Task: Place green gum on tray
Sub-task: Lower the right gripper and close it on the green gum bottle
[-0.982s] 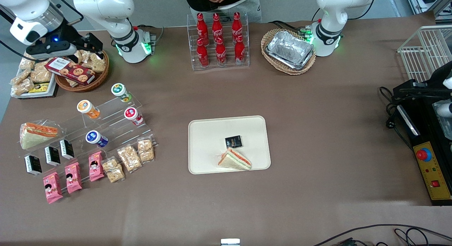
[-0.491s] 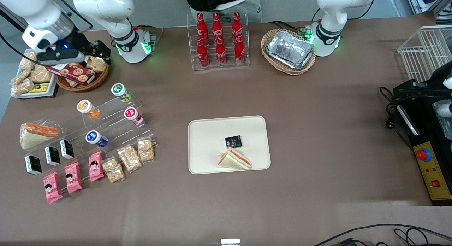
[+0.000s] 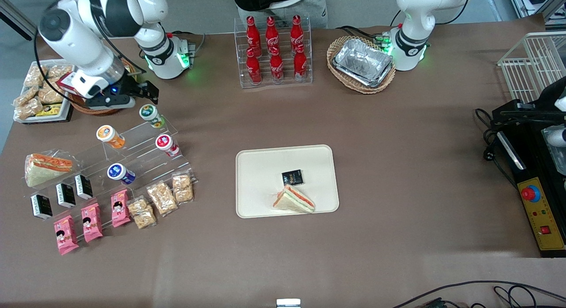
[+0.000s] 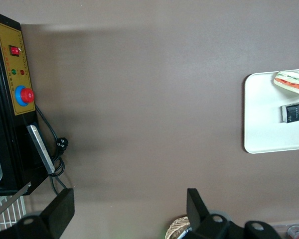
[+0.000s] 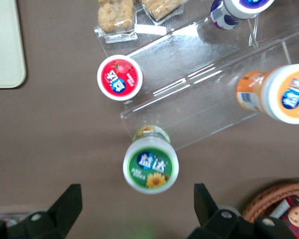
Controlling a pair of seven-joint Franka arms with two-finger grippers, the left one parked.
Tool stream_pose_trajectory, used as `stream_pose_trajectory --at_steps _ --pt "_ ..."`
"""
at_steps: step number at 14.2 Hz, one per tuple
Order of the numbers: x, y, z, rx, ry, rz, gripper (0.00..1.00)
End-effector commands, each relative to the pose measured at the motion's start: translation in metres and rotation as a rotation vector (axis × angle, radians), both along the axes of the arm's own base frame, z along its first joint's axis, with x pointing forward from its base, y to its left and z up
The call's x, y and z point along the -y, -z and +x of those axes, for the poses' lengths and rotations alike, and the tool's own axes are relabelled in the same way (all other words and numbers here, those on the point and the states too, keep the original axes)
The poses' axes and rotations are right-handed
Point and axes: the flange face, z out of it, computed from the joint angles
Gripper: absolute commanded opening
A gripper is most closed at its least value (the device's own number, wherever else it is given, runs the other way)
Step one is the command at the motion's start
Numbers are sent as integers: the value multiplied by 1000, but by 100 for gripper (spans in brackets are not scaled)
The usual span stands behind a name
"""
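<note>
The green gum (image 3: 149, 113) is a small canister with a green-and-white lid, standing on the top step of a clear acrylic riser (image 3: 137, 142). In the right wrist view the green gum (image 5: 150, 165) lies just ahead of my open gripper (image 5: 138, 206), between the lines of the two fingers and apart from both. In the front view my gripper (image 3: 139, 92) hovers above the table, a little farther from the camera than the gum. The cream tray (image 3: 261, 175) lies mid-table and holds a wrapped sandwich (image 3: 294, 199) and a small black packet (image 3: 292, 177).
An orange-lidded (image 3: 109, 135), a red-lidded (image 3: 166, 144) and a blue-lidded canister (image 3: 119, 173) share the riser, with snack packets below. A wicker basket of biscuits (image 3: 95, 104) sits under my arm. A cola bottle rack (image 3: 273, 51) and a foil tray in a basket (image 3: 362, 63) stand farther back.
My gripper has swung from above the biscuit basket toward the green gum, coming nearer to the camera and lower. Nothing on the table has moved.
</note>
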Motion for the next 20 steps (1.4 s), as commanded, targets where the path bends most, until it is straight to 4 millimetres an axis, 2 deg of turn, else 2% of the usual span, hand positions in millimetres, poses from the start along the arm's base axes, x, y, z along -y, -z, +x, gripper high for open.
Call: stream_pose_trajectory --at_steps 1,4,7,8,11,12,13,14,15,17,19,20 --pt "1 34 -3 18 25 19 100" --pt "2 51 0 18 34 19 100" --pt "-7 65 1 21 50 18 96" --pt "-11 66 1 20 43 16 81" --pt "-11 65 2 23 42 16 28" --pt "-10 65 3 23 43 15 14" --pt "-8 64 3 27 42 16 5" --pt "-8 62 5 28 37 17 0" --pt "-7 59 5 33 36 16 0" --pt "-8 35 10 31 33 24 0" --pt "1 -15 22 -6 42 54 0" --pt "4 -47 28 -13 41 67 0"
